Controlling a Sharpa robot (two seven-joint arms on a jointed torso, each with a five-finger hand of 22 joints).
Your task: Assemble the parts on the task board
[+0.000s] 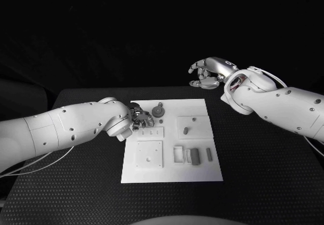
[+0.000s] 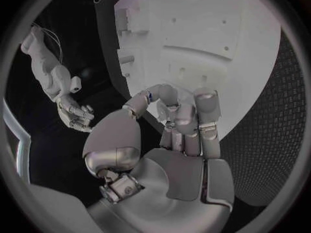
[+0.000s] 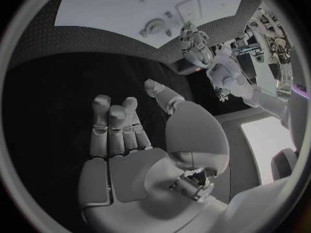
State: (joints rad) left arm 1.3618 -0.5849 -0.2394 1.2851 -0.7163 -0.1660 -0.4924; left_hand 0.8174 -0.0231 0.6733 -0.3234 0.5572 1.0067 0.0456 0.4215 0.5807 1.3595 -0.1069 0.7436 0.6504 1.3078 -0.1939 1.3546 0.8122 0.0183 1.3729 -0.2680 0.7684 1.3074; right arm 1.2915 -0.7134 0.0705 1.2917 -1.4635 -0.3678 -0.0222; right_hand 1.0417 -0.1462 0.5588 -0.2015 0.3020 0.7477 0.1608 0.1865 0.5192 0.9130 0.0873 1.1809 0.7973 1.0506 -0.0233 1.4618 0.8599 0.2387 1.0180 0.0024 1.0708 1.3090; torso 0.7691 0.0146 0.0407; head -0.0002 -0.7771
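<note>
Two hands are in play, taken from left to right. Left hand sits low at the left edge of the task board, its fingers curled in together; whether a part is pinched in them cannot be told, as the fingertips hide the spot. Just beside it on the board stands a round grey part, with further grey parts lying in the recesses toward the near right. Risk, as judged: the curled fingers could knock or drag the round part, or shift the board itself, since the board appears to lie loose on the surface. A small piece, if held, could slip unseen. Right hand hangs raised well beyond the board's far right corner, fingers loosely bent and apart, holding nothing; it poses little hazard where it is. Surface is black with a fine woven texture; the room behind is dark.
</note>
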